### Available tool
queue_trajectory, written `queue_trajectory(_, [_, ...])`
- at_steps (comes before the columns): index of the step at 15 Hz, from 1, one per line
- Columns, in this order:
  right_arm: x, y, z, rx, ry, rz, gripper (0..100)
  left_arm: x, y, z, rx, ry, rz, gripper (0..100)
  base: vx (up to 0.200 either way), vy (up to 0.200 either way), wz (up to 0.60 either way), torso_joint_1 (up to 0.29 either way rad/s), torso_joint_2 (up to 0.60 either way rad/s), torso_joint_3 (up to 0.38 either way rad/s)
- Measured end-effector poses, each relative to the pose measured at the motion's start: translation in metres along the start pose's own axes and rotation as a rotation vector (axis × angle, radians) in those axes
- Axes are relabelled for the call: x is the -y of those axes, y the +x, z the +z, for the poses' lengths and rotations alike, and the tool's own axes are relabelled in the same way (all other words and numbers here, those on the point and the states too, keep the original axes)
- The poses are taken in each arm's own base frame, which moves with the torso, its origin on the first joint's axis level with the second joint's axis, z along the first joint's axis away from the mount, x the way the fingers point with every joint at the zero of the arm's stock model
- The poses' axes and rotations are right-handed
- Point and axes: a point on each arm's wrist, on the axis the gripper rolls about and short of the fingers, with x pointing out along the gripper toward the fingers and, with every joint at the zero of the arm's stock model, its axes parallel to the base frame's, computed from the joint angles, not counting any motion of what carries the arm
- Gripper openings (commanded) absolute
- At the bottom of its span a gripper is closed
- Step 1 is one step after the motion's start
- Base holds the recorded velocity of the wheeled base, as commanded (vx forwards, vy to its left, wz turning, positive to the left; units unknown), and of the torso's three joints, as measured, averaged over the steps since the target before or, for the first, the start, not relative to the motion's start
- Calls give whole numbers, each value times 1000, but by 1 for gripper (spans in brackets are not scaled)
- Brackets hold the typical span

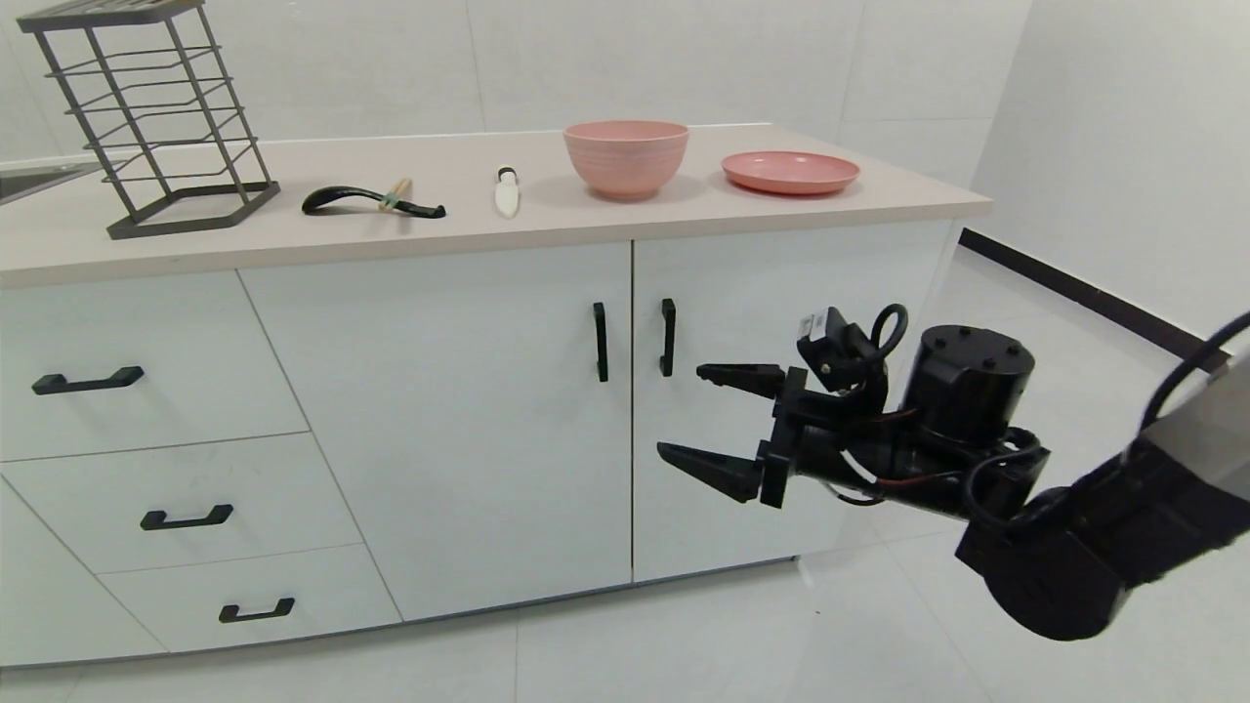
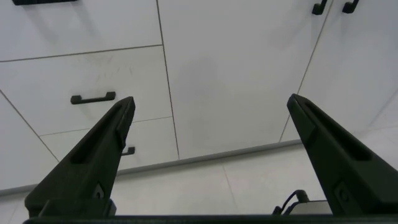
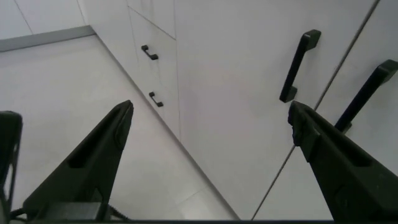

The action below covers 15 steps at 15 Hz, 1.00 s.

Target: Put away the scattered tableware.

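The scattered tableware lies in a loose row on the tabletop [image 1: 293,239]. A pink bowl [image 1: 626,156] stands upright about midway between the front and back edges, and a pink plate [image 1: 790,171] lies flat just beside it toward the robot's right, the two apart. On the bowl's left lies a small white utensil [image 1: 507,194] with a dark tip, pointing toward the wall. Farther left a black spoon [image 1: 332,199] rests on its side, with a short pale wooden piece [image 1: 396,193] bearing a green band across its handle; what that piece is cannot be told. At the left end stands a dark wire rack [image 1: 156,117], tilted shelves stacked inside its frame, and past it the corner of a sink [image 1: 39,179] is set into the top. None of these pieces touches a gripper. Below the tabletop the white cabinet has two doors with upright black handles [image 1: 601,342] side by side, and three drawers [image 1: 146,361] stacked at the left. The right gripper [image 1: 682,411] hangs low in front of the right-hand door, well below the tableware, its jaws spread wide and holding nothing. The left gripper [image 2: 211,102] is likewise spread open with nothing between its fingers, facing the lower drawers and the tiled floor [image 2: 205,186].
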Motion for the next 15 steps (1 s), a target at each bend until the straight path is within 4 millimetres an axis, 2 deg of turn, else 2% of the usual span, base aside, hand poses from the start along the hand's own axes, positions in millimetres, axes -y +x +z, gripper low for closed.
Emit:
queue_trajectory(2, [6, 7, -12, -14, 15, -32, 100, 1, 0, 0, 3, 3, -52, 100, 0, 0, 0, 0, 0, 0])
queue_trajectory(4, [6, 7, -9, -22, 19, -77, 100, 1, 0, 5, 49, 5, -63, 100, 0, 0, 0, 0, 0, 0])
queue_trajectory(5, [2, 6, -5, -22, 24, -126, 100, 1, -3, 18, 119, -1, -64, 100, 0, 0, 0, 0, 0, 0])
queue_trajectory(7, [-10, 1, 5, -11, 43, -172, 100, 0, -15, 59, 273, -12, -86, 100, 0, 0, 0, 0, 0, 0])
queue_trajectory(9, [-14, -7, 10, -5, 41, -178, 100, 0, -16, 85, 282, -14, -182, 100, 0, 0, 0, 0, 0, 0])
queue_trajectory(12, [-11, -16, 15, 12, 38, -201, 100, 2, 0, 112, 211, -11, -349, 100, 0, 0, 0, 0, 0, 0])
queue_trajectory(15, [-5, -28, 22, 27, 25, -235, 100, 4, 25, 139, 136, -10, -497, 100, 0, 0, 0, 0, 0, 0])
